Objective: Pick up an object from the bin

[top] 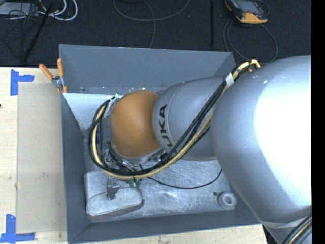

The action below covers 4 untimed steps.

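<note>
Silver arm (264,136), the largest element, enters from the right and covers much of the grey metal bin (147,67). Its wrist carries a rounded orange cover (132,123), about which black and yellow cables (96,136) loop down to the left. Below the cover, the gripper (111,189) shows as a small dark metal part low over the bin floor; whether it is open or closed cannot be told from here. It sits over a flat grey pad (101,207) with rounded corners and a brownish lower edge, lying in the bin's lower-left corner. A thin black cord (193,186) curves across the floor to the pad's right. A small metal ring (227,201) lies well apart, near the lower-right corner.
</note>
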Each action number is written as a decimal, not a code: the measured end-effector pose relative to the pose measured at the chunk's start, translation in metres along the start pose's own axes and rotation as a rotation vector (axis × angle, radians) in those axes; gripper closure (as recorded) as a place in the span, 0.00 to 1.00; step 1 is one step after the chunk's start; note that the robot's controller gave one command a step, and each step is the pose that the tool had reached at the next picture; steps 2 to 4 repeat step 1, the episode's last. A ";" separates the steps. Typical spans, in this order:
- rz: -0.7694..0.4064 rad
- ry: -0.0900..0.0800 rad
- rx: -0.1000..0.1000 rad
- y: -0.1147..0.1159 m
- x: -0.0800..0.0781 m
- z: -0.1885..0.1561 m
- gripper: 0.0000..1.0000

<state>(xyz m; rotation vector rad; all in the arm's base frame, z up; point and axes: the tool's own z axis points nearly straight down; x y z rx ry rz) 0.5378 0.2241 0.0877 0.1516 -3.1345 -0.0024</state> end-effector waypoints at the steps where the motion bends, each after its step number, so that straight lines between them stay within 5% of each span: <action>1: 0.025 -0.010 -0.001 0.001 -0.007 -0.125 1.00; 4: 0.025 -0.010 -0.001 0.001 -0.007 -0.125 1.00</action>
